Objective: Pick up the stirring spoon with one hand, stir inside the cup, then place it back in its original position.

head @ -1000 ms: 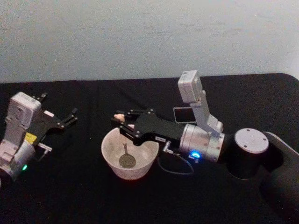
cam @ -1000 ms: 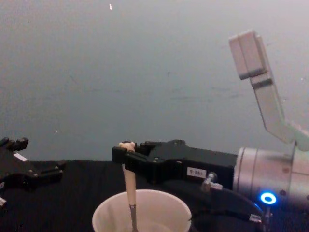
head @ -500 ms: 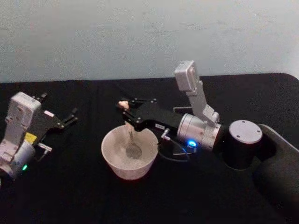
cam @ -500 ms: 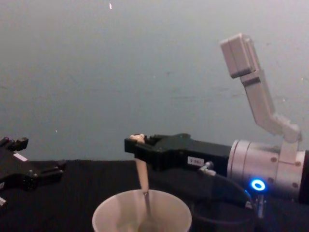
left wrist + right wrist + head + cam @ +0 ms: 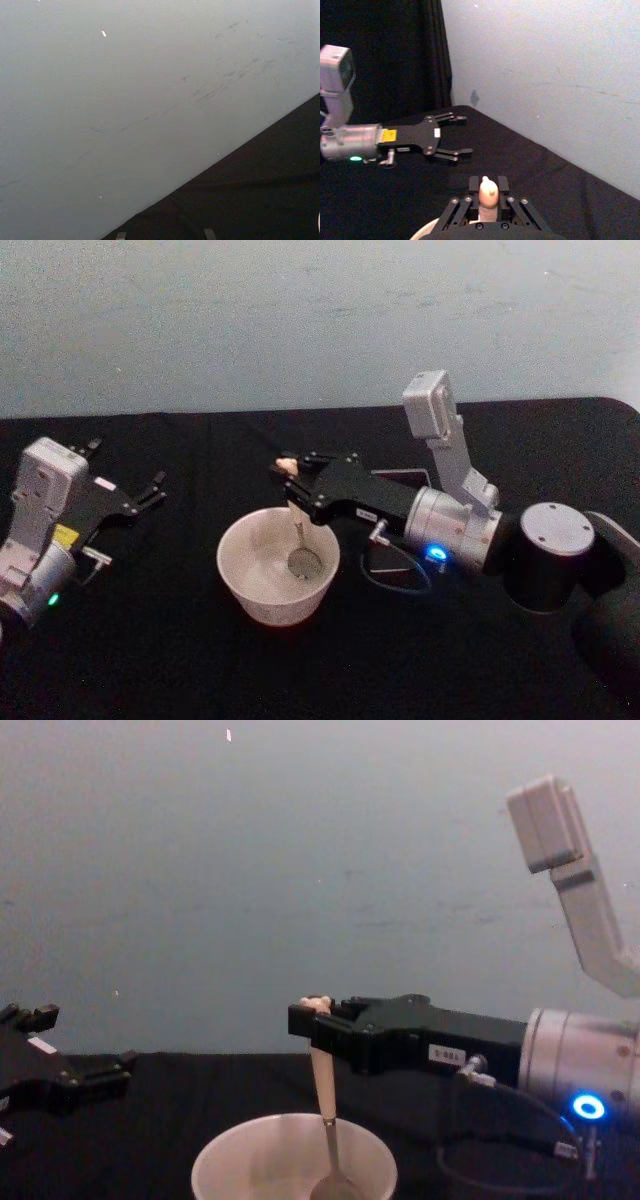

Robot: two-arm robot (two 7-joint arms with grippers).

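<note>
Cream-white, the cup (image 5: pixel 268 606) stands near the middle of the black counter (image 5: pixel 180 660), and the stirring spoon (image 5: pixel 299 527) stands in it, bear head up. The right gripper (image 5: pixel 291 480) has its jaws clamped on the beige handle above the rim. The metal bowl sits low against the cup's right inner wall. This is the stirring step, well under way. Next, the spoon needs lifting clear of the rim and carrying to the dark holder (image 5: pixel 398 474), glimpsed behind the right arm. A second ago the bowl lay near the cup's centre; it has swept rightward. The left gripper (image 5: pixel 150 490), jaws apart, remains parked near the counter's left edge.
</note>
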